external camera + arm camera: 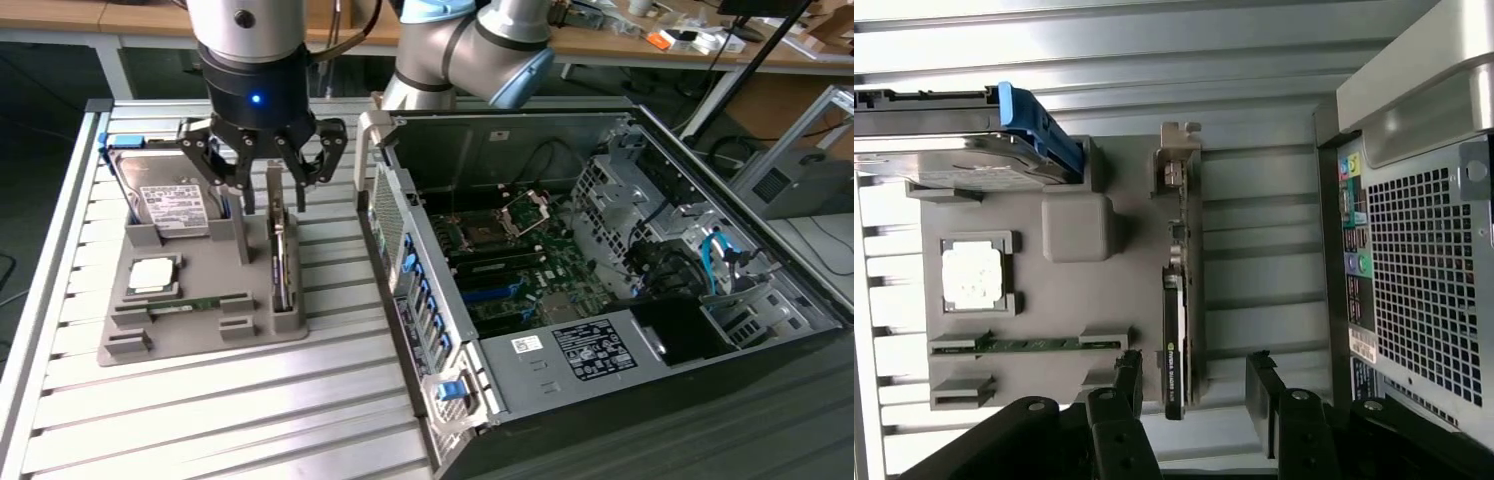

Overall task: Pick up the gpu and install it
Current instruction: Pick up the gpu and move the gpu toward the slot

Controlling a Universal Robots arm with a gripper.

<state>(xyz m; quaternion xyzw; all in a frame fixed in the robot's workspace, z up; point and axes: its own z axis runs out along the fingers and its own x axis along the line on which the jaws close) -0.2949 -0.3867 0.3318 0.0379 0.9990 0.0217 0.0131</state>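
Note:
The gpu (279, 255) stands on edge in a slot of the grey holder tray (200, 335), a dark thin card with a silver bracket (1176, 160) at one end. In the wrist view the gpu (1174, 330) runs lengthwise between my two fingers. My gripper (274, 195) hangs over the card's far end, open, with a finger on each side and a gap to the card on both. The same gripper (1194, 375) holds nothing; its dark fingers (1129, 372) stand apart from the card.
On the tray sit a silver hard drive (174, 200) with a white label, a square processor (154, 275) and a narrow green memory stick (200, 303). The open computer case (641, 330) lies close to the tray at the exterior view's right, motherboard (514, 270) exposed. Everything rests on a slatted metal table (240, 420).

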